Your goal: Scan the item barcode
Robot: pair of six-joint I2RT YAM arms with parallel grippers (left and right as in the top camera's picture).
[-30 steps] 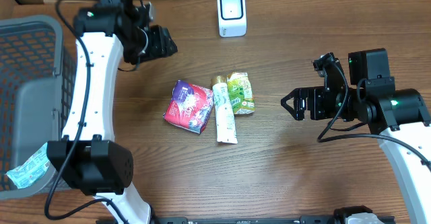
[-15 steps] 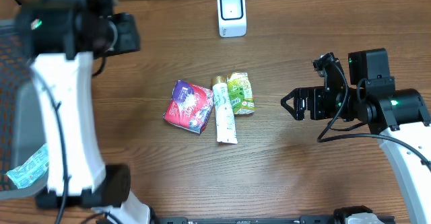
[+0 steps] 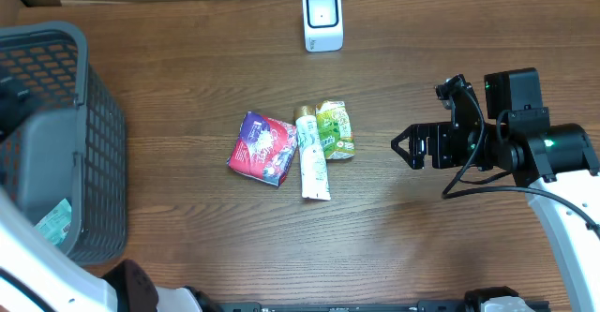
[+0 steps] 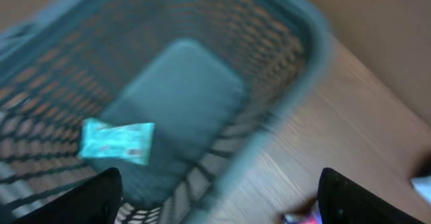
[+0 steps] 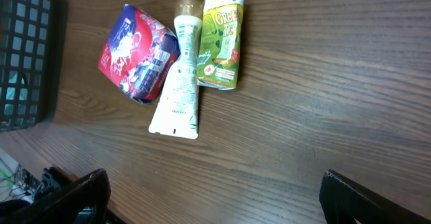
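L pincer (image 4: 225,200): open, empty, above basket (image 4: 322,49) | R pincer (image 3: 401,147): open, empty, right of items | packet (image 4: 116,141): lying in basket | pouch (image 3: 263,148), tube (image 3: 312,162), carton (image 3: 336,129): side by side, touching, mid-surface (image 3: 234,246) | scanner (image 3: 322,19): upright, far edge

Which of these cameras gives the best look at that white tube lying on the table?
The right wrist view: the white tube lies large and sharp there, between a red packet and a green carton. The overhead view shows it whole but smaller. The left wrist view faces the basket and misses it.
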